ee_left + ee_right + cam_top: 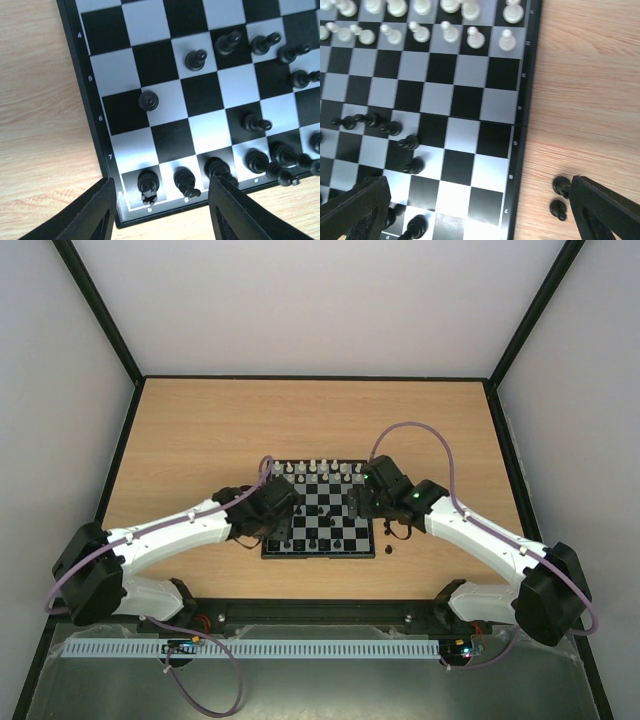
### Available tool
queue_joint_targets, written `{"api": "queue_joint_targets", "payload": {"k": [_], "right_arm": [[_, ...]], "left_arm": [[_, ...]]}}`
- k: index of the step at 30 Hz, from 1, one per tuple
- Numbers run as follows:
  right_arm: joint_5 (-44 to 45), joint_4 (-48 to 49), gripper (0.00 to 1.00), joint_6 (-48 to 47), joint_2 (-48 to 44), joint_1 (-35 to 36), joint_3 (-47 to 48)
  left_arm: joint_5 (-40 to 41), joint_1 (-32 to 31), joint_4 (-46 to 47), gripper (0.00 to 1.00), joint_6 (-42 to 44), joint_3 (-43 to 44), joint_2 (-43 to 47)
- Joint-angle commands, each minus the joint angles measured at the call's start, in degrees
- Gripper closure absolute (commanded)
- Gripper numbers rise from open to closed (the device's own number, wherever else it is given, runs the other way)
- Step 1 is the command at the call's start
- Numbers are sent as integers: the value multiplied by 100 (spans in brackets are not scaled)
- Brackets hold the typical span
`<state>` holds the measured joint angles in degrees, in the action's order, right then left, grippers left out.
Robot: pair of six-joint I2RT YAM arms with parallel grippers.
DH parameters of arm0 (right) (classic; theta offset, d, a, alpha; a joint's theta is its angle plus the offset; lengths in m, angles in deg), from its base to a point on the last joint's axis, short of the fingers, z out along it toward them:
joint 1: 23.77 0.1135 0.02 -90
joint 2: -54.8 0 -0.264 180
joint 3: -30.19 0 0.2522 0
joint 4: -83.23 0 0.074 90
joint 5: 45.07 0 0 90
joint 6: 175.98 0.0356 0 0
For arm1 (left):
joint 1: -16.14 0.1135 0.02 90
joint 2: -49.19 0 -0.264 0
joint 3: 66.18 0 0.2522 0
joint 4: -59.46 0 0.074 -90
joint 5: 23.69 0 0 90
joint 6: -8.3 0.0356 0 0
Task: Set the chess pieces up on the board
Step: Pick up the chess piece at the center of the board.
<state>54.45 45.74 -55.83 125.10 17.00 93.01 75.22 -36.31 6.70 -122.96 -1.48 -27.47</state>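
Note:
The board [345, 502] lies mid-table. Cream-white chess pieces [314, 468] fill its two far rows [450, 32]. Black chess pieces stand on the near half: a rook [148, 186] in the corner square, a knight [186, 182] beside it, and pawns [196, 59] scattered farther in. My left gripper [161, 200] hangs open over the near left corner, rook and knight below the gap, nothing held. My right gripper [480, 210] stands wide open over the board's right edge [520, 130]. Two black pieces [561, 186] stand on the table beside its right finger [600, 210].
Bare wooden table [200, 440] surrounds the board, bounded by white walls with a black frame. Three loose black pieces [388, 550] sit just off the board's right edge, toward the near corner. Both arms reach in from the near edge.

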Motion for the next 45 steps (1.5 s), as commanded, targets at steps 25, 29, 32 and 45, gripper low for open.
{"api": "queue_joint_targets", "payload": {"k": [25,29,32,45], "right_arm": [[485,-2115,49,2819,-573,728,-1047],[517,-1958,53,2904,-484,809,-1179],[604,-1912,54,2888,-376,809,-1129],[525,-1333,67,2281,107,434,-1000]], "left_arm": [[-906,582,1299,35,1275,116,327],[-867,580,1277,35,1270,105,345],[-846,589,1281,35,1265,105,321],[-752,619,1246,34,1247,93,290]]}}
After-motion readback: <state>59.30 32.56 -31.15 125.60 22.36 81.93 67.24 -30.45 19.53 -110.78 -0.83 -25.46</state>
